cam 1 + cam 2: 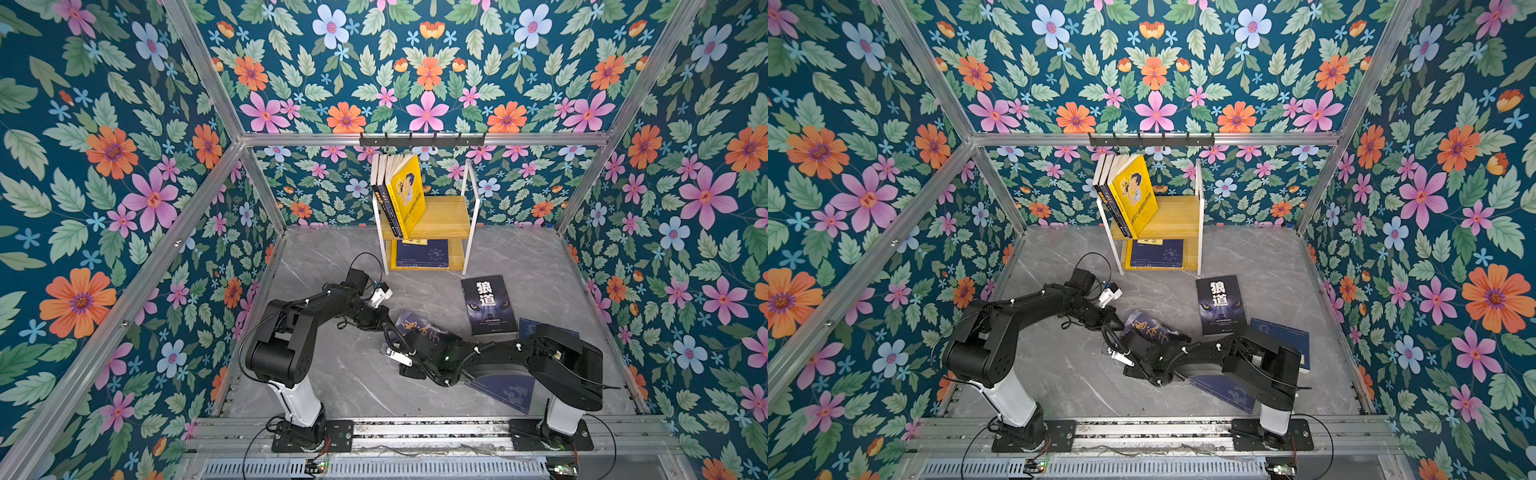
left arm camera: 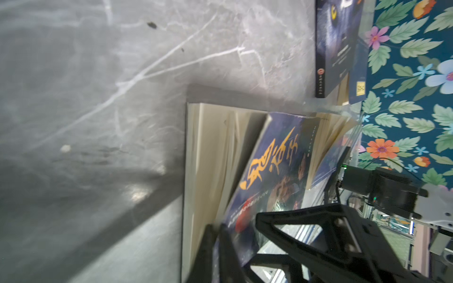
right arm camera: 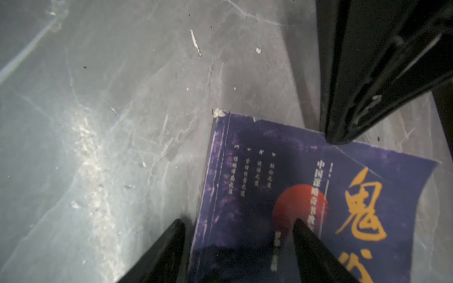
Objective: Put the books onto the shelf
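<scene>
Floral-papered booth with a grey marbled floor. At the back stands the shelf, with books leaning on its upper board and two lying flat below. Well in front of the shelf lies a purple book with orange lettering, its cover lifted. The left gripper is pinched together on that cover. The right gripper stands apart, astride the book's spine edge. Only the left wrist view shows the pages fanning loose, which both top views hide. The right gripper should probably clamp the whole thickness before any lift.
</scene>
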You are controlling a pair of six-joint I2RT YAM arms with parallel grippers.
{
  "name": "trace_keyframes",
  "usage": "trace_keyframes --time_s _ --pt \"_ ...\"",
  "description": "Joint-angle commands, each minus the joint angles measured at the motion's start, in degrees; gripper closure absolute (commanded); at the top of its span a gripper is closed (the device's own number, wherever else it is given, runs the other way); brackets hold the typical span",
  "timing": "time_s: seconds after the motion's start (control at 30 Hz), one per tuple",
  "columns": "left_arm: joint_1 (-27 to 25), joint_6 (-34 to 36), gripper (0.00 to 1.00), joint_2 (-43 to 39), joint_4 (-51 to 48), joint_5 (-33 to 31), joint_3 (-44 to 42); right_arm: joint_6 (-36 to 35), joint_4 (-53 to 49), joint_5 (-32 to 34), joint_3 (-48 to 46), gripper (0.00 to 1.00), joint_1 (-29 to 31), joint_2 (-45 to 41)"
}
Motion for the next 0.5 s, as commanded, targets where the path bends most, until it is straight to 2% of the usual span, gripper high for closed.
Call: trace_keyframes --time_s 0.0,0.43,0.47 --pt "0.1 -0.7 1.0 -0.3 0.4 2.0 0.3 -2.7 -14.3 1.0 -0.7 0.3 -0.2 1.0" --pt "2.1 -1.7 1.0 -4.3 0.8 1.6 -0.8 0.7 -15.9 2.7 -0.2 0.26 -0.3 -2.4" --pt "2.1 -1.7 0.87 -4.1 1.1 0.0 -1.0 1.1 -16.6 2.9 -0.3 0.26 -0.3 -3.0"
